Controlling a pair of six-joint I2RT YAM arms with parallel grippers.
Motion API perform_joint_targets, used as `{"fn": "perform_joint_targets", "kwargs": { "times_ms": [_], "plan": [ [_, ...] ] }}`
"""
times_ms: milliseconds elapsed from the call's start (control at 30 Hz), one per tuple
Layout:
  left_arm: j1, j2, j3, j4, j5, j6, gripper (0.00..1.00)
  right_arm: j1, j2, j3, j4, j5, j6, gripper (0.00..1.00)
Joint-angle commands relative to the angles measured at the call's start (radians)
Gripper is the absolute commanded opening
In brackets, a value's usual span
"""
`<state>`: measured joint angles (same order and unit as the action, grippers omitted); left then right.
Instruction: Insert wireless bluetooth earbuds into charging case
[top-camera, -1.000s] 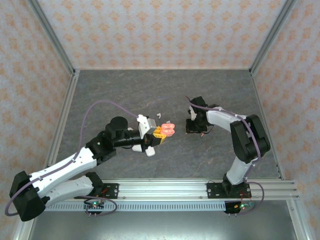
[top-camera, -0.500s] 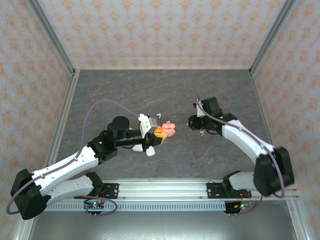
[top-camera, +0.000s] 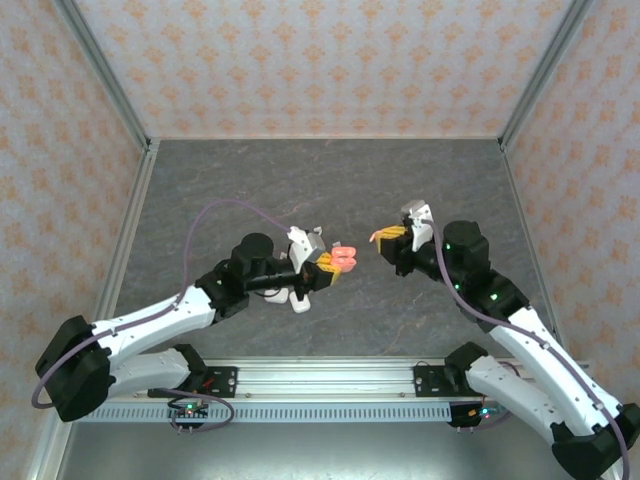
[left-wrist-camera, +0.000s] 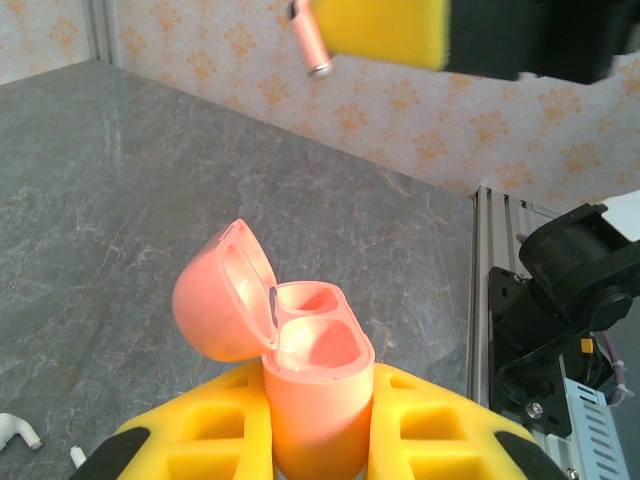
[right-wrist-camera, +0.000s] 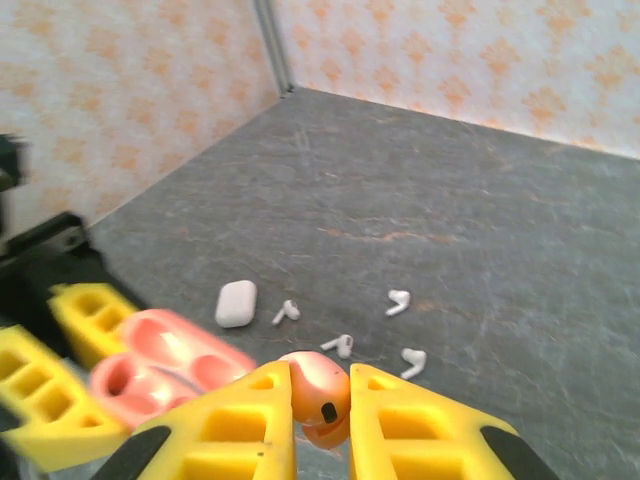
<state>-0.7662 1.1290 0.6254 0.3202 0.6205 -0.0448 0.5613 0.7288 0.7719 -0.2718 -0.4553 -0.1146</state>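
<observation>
Left arm: runs from its base at lower left diagonally up and right, well above the table (top-camera: 250, 180), forearm near level. Left gripper (top-camera: 324, 266) points right, toward mid-table. Fingers clamped tight on the lower body of the coral case (left-wrist-camera: 315, 375), held upright clear of the surface. Lid hinged open, tipped to the left in the left wrist view; both wells showing.

Right arm: base at lower right, upper link rising up and left, wrist bent so the right gripper (top-camera: 388, 238) points left, facing the left gripper. The two grippers are near each other, tips apart.

Right gripper closed on the coral earbud (right-wrist-camera: 318, 397), pinched between the yellow pads. In the left wrist view its stem pokes out past the pad, metal tip down, above the open case and not touching it.

On the table, right wrist view: four white earbuds (right-wrist-camera: 398, 301) scattered loose near one another, with a white case (right-wrist-camera: 236, 303), shut, just left of them. One white earbud also lies at the bottom left corner of the left wrist view. Top view: a white case on the table partly under the left wrist, small white earbuds just beyond the left gripper.
</observation>
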Motion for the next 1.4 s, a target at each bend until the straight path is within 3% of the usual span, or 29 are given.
{"fn": "perform_joint_targets", "kwargs": {
  "times_ms": [0, 233, 467, 800, 1367],
  "plan": [
    [-0.007, 0.011, 0.013, 0.080, 0.023, -0.021, 0.00, 0.056, -0.005, 0.027, 0.011, -0.010, -0.081, 0.15],
    [-0.007, 0.020, 0.022, 0.078, 0.043, -0.023, 0.00, 0.191, 0.035, 0.073, -0.030, 0.096, -0.171, 0.15],
    [-0.007, 0.017, 0.025, 0.068, 0.056, -0.017, 0.00, 0.256, 0.111, 0.107, -0.030, 0.155, -0.199, 0.15],
    [-0.007, 0.008, 0.030, 0.056, 0.059, -0.004, 0.00, 0.270, 0.160, 0.104, -0.016, 0.156, -0.197, 0.15],
    [-0.006, 0.000, 0.034, 0.068, 0.056, -0.005, 0.00, 0.272, 0.176, 0.086, -0.030, 0.052, -0.163, 0.15]
  ]
}}
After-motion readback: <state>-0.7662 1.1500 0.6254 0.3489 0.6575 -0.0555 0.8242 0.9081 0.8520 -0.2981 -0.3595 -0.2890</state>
